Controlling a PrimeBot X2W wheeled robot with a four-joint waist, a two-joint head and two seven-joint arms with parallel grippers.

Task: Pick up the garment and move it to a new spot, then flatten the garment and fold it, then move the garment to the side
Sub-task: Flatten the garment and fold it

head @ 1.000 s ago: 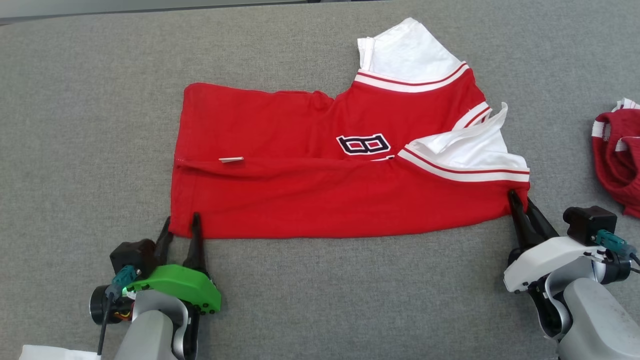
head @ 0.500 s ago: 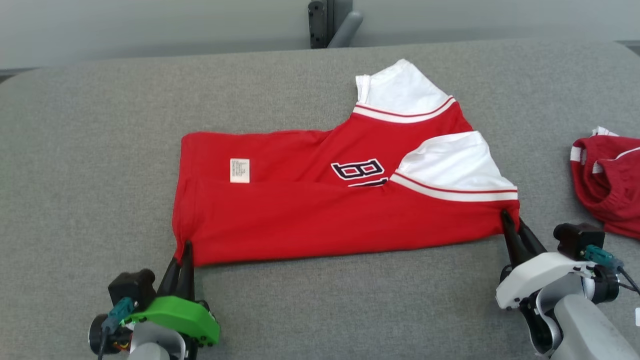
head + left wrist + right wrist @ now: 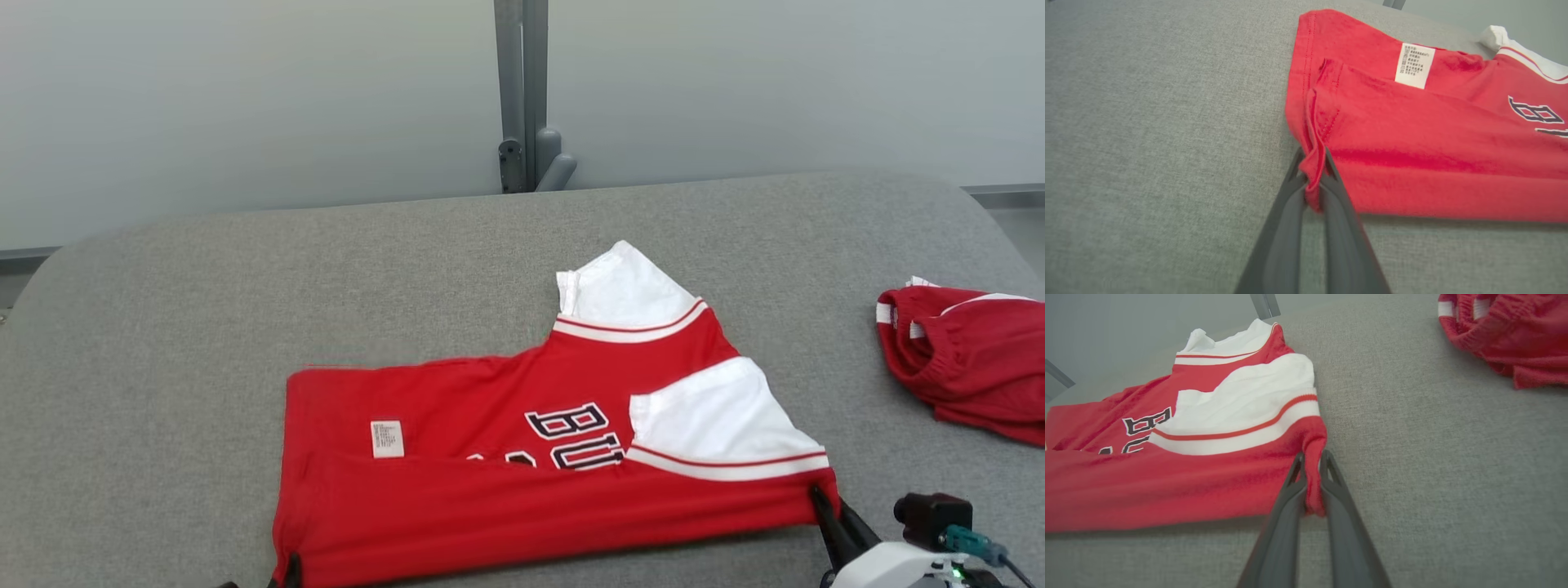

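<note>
In the head view, a red shirt (image 3: pixel 506 490) with white sleeves lies folded lengthwise on the grey worktop (image 3: pixel 163 327), with a white label (image 3: pixel 387 438) near its left end. The tips of the left fingers (image 3: pixel 291 569) show at the shirt's near left corner. The right fingers (image 3: pixel 826 516) meet its near right corner, just below the striped sleeve band. A second red garment (image 3: pixel 971 359) lies well apart on the right, and a grey post (image 3: pixel 522 90) stands behind the worktop.

In the left wrist view, the left fingers are closed on the hem corner, with a bunch of red cloth pinched between them.

In the right wrist view, the right fingers are clamped on the red corner under the white sleeve.
</note>
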